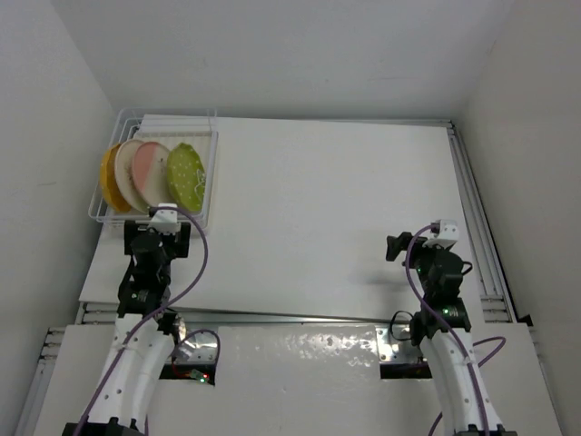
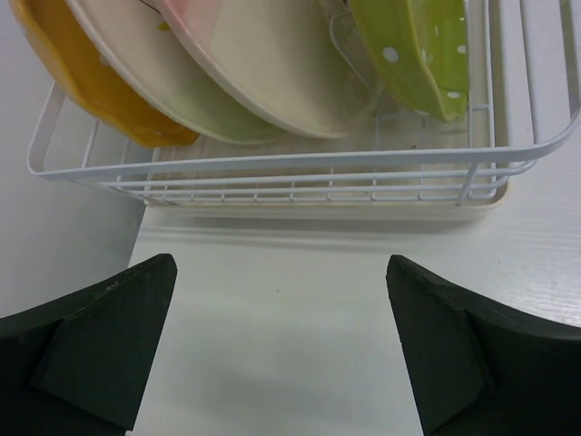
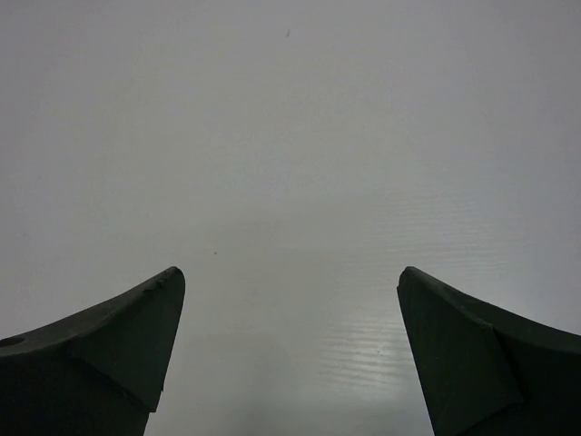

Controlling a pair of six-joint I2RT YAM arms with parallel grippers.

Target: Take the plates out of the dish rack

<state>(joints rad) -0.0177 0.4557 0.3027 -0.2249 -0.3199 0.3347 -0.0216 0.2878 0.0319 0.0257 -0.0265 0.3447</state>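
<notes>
Spanning the whole view, the white bench [image 1: 345, 209] is carrying the dish rack [image 1: 214, 154] at its far left corner, which is leaving plenty of surface for setting things down. The rack's slots are keeping all four plates on edge. The orange-yellow plate [image 1: 109, 179], the cream plate [image 1: 130, 173] and the pink plate [image 1: 152, 166] are overlapping, while the lime green plate [image 1: 185, 177] is standing slightly apart at the right end, probably the easiest to take first. The left hand [image 2: 280, 272] is hovering just short of the rack's near rim, jaws spread wide and gripping nothing, seemingly lining up to reach in. The right hand [image 3: 290, 282] is waiting over bare bench, well apart, equally wide and empty.
</notes>
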